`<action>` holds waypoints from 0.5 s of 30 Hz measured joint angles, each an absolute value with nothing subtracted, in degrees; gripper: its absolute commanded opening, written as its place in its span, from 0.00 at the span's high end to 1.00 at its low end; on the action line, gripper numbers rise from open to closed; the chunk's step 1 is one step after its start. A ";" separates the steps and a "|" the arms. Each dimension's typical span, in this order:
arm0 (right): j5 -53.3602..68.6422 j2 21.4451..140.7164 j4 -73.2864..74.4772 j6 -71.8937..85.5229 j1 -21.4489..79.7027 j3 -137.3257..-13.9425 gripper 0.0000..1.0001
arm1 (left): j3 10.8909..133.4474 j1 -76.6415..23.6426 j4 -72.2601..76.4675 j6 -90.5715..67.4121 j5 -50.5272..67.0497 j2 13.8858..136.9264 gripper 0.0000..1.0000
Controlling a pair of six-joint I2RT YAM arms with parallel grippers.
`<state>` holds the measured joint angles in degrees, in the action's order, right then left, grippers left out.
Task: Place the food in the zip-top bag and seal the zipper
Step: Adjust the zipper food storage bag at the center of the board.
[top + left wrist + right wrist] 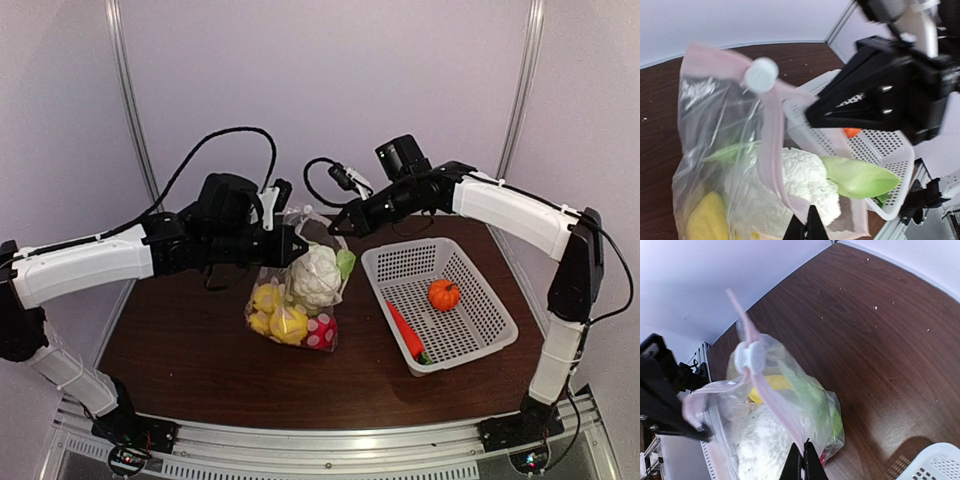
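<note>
The zip-top bag (pixel 292 305) stands on the table, holding yellow lemons (pixel 287 324) and a red piece (pixel 322 333). The white cauliflower (pixel 315 273) sits in its open mouth. My left gripper (pixel 300 246) is shut on the pinkish zipper strip (pixel 771 145); its pinch shows in the left wrist view (pixel 807 226). My right gripper (pixel 336 229) is shut on the opposite part of the strip (pixel 777 405); its pinch shows in the right wrist view (pixel 802 461). The white slider tab (pixel 761 75) sits at the strip's far end (pixel 751 356). The orange pumpkin (pixel 444 293) and the carrot (pixel 405 332) lie in the basket.
The white perforated basket (pixel 485 290) stands right of the bag, close to it (pixel 890 150); its corner shows in the right wrist view (pixel 935 465). The cauliflower's green leaf (pixel 860 177) hangs toward the basket. White walls close the back and sides.
</note>
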<state>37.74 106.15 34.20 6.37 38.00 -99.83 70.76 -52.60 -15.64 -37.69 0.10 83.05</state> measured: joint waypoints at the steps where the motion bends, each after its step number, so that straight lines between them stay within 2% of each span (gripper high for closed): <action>1: 36.84 106.13 35.90 5.63 37.98 -102.06 1.00 | 71.05 -52.07 -16.43 -37.04 -1.37 83.94 1.00; 4: 35.05 105.38 39.62 4.45 37.93 -107.94 1.00 | 71.61 -48.36 -18.13 -36.34 -1.52 87.46 1.00; 7: 34.70 104.81 41.89 3.88 38.02 -111.42 1.00 | 77.43 -45.52 -21.10 -36.27 0.82 92.05 1.00; 15: 32.12 105.45 46.87 -0.69 35.31 -119.81 1.00 | 91.24 -49.43 -23.00 -36.77 3.29 88.16 1.00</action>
